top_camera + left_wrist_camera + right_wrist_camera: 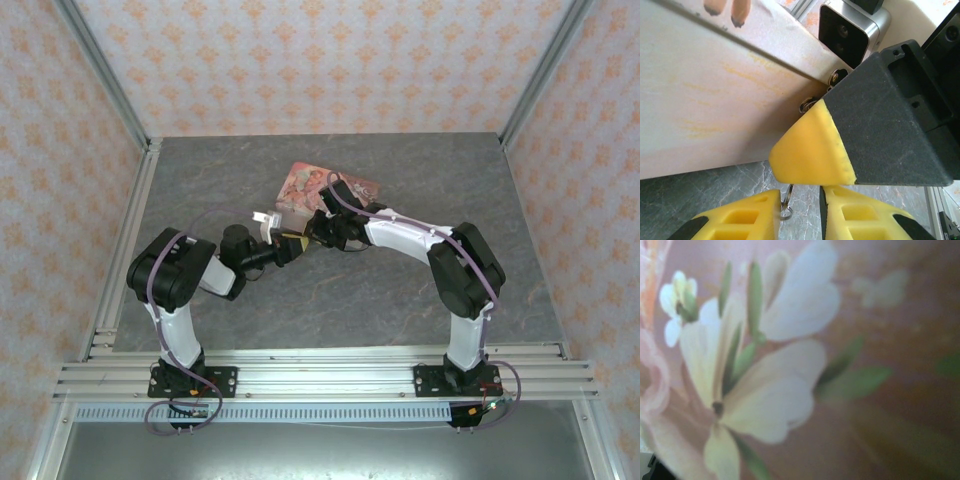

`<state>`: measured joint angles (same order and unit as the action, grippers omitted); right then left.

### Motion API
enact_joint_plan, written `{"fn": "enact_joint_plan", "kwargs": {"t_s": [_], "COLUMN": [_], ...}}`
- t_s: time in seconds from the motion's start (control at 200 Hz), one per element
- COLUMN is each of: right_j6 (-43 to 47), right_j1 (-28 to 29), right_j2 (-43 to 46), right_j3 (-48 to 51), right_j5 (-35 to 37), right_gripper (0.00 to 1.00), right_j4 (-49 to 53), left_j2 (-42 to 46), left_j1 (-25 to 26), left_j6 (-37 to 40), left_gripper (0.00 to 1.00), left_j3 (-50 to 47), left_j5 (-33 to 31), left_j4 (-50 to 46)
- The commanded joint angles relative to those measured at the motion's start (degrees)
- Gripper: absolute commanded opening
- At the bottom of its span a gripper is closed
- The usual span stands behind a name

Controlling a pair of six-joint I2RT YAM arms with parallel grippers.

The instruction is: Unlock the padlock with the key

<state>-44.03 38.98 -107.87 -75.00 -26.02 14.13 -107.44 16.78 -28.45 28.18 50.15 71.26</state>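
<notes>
Two left gripper [800, 202] fingers are set narrowly around a key ring [785, 204]; a firm hold cannot be confirmed. At twelve o'clock the padlock is judged hidden by the right gripper [320, 228], whose state cannot be told, against the pink tin [715, 100]. If loosely held, the key could be twisted aside and dropped.

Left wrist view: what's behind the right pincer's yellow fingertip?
The pale side wall of the pink tin runs behind the fingertip, and small metal loops poke out at its upper edge. Whatever those loops carry, possibly the padlock, is covered by the finger.
</notes>
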Motion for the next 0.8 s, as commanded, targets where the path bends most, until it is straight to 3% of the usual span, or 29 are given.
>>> {"fn": "enact_joint_plan", "kwargs": {"t_s": [0.0,0.25,0.51,0.761,0.796], "right_j6": [-3.2,-4.3,-4.9,-4.8,-4.7], "right_j1": [0.0,0.0,0.0,0.0,0.0], "right_j2": [1.7,1.3,1.2,1.0,1.0], "right_j3": [-2.1,-2.2,-1.7,-0.7,-0.4], "right_j5": [-5.7,-6.4,-6.3,-4.8,-4.3], "right_gripper": [0.0,0.0,0.0,0.0,0.04], "right_j4": [-1.4,-2.1,-2.5,-2.8,-2.7], "left_j2": [-1.2,-1.7,-1.7,-4.3,-4.7], "left_j1": [0.4,1.2,1.2,1.2,1.2], "left_j6": [1.7,1.9,1.1,-0.2,-0.7], "left_gripper": [0.27,0.24,0.0,0.0,0.0], "left_j3": [1.3,1.8,1.9,1.7,1.7], "left_j5": [-0.8,-1.3,-1.5,-3.2,-3.6], "left_j4": [3.3,3.5,3.3,2.0,1.8]}}
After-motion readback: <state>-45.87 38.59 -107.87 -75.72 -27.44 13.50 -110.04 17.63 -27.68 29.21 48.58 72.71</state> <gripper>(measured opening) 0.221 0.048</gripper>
